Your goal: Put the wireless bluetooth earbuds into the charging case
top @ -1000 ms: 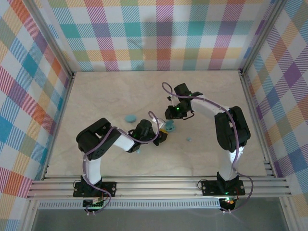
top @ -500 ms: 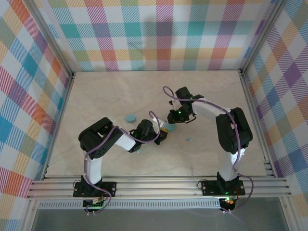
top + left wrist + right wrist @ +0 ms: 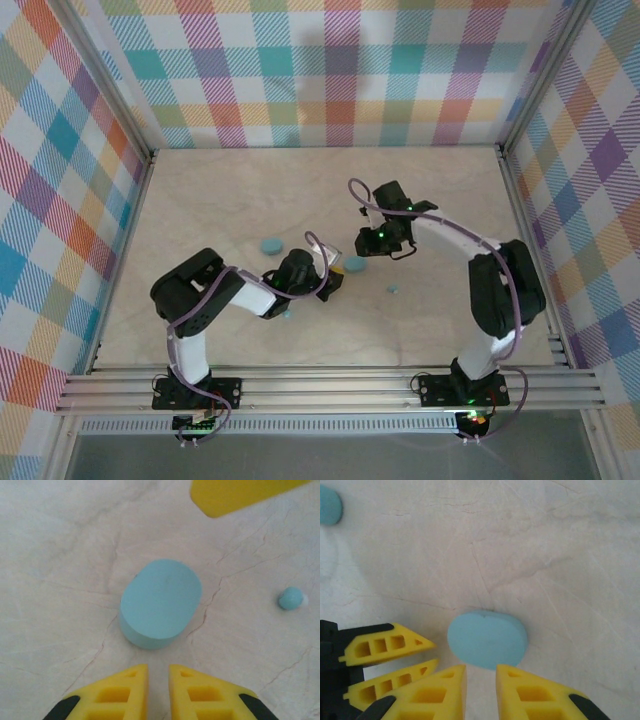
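Note:
The charging case (image 3: 354, 264) is a closed light blue oval puck lying flat on the table between my two grippers. My left gripper (image 3: 333, 280) sits just left of it. In the left wrist view its yellow fingertips (image 3: 158, 669) stand a narrow gap apart, empty, just short of the case (image 3: 161, 602). My right gripper (image 3: 366, 249) hovers at the case's far side, jaws (image 3: 480, 672) also slightly apart and empty, close to the case (image 3: 487, 639). One earbud (image 3: 393, 290) lies right of the case, seen as a small nub (image 3: 291, 598). Another earbud (image 3: 287, 313) lies under the left forearm.
A second light blue disc (image 3: 270, 245) lies left of the grippers, also at the right wrist view's top left corner (image 3: 330, 505). The left gripper's fingers (image 3: 385, 644) crowd the case's side. Metal frame rails and checked walls ring the table (image 3: 450, 200).
The right gripper has drawn back up and to the right off the case, and its elbow has swung right. The case shows more fully. The left gripper has barely shifted.

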Controlling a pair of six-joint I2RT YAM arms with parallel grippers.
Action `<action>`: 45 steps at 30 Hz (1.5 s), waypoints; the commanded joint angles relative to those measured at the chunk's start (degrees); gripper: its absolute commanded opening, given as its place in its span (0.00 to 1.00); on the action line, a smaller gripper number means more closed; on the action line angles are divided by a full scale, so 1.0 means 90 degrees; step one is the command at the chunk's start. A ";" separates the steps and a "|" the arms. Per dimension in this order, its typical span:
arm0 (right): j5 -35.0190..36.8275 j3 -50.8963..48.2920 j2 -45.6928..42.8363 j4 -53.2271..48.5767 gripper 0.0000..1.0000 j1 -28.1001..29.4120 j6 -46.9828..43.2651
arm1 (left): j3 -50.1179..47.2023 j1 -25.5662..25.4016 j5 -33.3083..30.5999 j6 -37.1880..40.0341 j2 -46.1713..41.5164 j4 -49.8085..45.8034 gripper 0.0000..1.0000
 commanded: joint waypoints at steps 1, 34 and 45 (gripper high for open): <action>0.0058 -0.0338 -0.0433 0.0197 0.24 -0.0027 0.0332 | -0.0105 -0.0079 -0.0178 0.0311 -0.0692 -0.0250 0.21; -0.1141 0.6389 0.4927 -0.1269 0.64 0.1659 -0.3422 | -0.1058 0.3204 0.0090 -0.1988 -0.6650 -0.6131 0.78; -0.0878 0.6601 0.5131 -0.1536 0.72 0.1895 -0.4785 | -0.1681 0.4368 0.1083 -0.2644 -0.6247 -0.5251 0.81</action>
